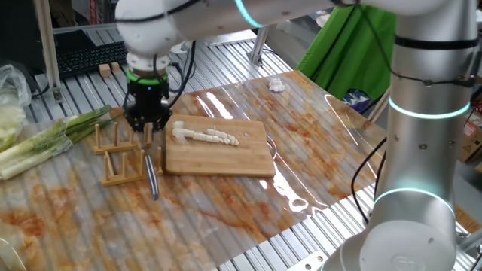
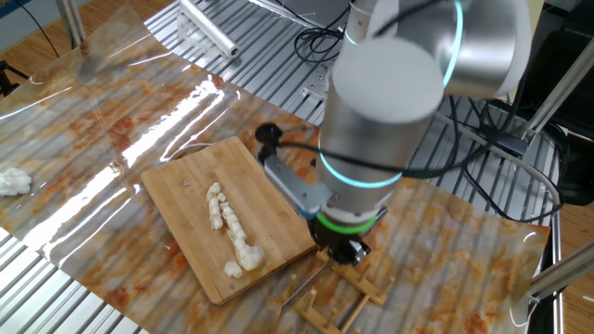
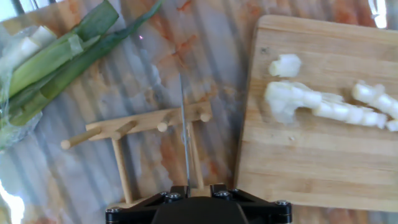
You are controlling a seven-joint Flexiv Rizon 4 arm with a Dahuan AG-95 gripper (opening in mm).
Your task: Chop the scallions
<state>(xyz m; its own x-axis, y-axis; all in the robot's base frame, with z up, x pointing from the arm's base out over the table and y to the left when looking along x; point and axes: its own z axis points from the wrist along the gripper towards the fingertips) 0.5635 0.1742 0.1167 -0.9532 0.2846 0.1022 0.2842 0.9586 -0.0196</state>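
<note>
1. A glossy marbled orange sheet covers the ribbed metal bench.
2. The scallions lie cut in a row on the wooden board.
3. The gripper hangs released above the wooden rack, holding nothing.

I see even, bright overhead light. Glare streaks the plastic sheet at the counter's far edge. Hand view slightly soft; shadows faint.

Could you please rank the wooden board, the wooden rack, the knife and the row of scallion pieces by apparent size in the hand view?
1. Wooden board
2. Wooden rack
3. Row of scallion pieces and knife: similar lengths, so unranked.
</note>
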